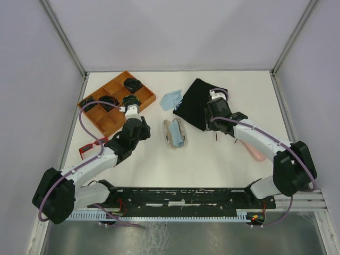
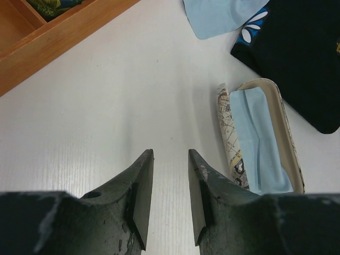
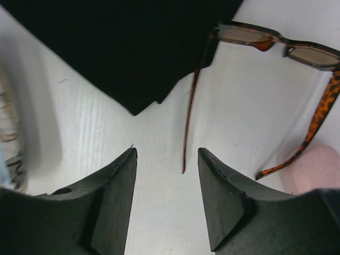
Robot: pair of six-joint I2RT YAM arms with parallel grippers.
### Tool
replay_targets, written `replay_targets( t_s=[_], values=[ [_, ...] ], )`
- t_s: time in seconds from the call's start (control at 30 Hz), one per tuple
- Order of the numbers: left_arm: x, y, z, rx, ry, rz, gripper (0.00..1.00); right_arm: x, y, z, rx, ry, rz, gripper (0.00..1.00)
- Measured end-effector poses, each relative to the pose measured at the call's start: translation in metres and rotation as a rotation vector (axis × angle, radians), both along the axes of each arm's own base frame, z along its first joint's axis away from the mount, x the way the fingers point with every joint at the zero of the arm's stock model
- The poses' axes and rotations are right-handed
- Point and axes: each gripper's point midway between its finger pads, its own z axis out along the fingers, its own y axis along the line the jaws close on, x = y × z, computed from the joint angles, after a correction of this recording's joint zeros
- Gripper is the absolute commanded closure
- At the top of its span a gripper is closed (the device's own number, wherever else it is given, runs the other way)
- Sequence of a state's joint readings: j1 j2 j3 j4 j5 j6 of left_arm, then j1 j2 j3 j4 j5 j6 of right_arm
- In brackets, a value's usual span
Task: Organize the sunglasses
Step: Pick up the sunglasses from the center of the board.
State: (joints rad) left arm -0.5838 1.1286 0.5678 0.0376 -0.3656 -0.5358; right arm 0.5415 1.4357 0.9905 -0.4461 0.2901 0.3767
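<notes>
Just ahead of the right hand [image 3: 167,154], which is spread open and grips nothing, bare white counter [image 3: 159,212] shows between the fingers. The tip of one thin arm of the brown-tinted sunglasses [image 3: 271,42] ends a little beyond that gap. The pair lies unfolded, ahead and to the right of the hand, lenses at the far side. Its mottled second arm runs back toward the pink case [image 3: 313,170] at the hand's near right. Ahead and left, a corner of the black cloth [image 3: 122,48] points at the hand, and a wedge of open counter separates its edge from the thin arm.

Behind the left hand [image 2: 170,154], left of its arm and near the counter's left edge, lie the red sunglasses [image 1: 90,147]. This hand is parted too, more narrowly, and empty. Just to its right sits the open patterned case [image 2: 227,127] with a folded blue cloth [image 2: 255,133] inside. Straight ahead runs a broad lane of bare counter, bounded far left by the wooden tray [image 2: 58,40] and far right by a loose blue cloth [image 2: 223,16].
</notes>
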Motion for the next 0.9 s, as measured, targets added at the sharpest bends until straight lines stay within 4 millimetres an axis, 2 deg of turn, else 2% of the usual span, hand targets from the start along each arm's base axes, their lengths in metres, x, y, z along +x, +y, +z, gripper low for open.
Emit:
replay_targets(
  t_s=[0.1,0.3,0.57,0.77,0.9],
  values=[
    [-0.002,0.001,-0.003,0.002,0.010,0.001,0.60,0.009,-0.018,-0.014,-0.046,0.029,-0.054,0.42],
    [-0.005,0.002,-0.005,-0.001,0.021,0.003,0.60,0.024,-0.033,-0.042,-0.094,0.104,-0.100,0.45],
    [-0.011,0.005,-0.006,-0.007,0.026,0.002,0.60,0.038,-0.047,-0.062,-0.088,0.156,-0.130,0.67],
    [-0.014,0.006,-0.008,-0.003,0.034,0.002,0.59,0.041,-0.042,-0.065,-0.044,0.163,-0.114,0.88],
    [-0.014,0.006,-0.006,-0.006,0.028,0.001,0.60,0.041,-0.037,-0.063,-0.019,0.162,-0.100,0.96]
  ],
)
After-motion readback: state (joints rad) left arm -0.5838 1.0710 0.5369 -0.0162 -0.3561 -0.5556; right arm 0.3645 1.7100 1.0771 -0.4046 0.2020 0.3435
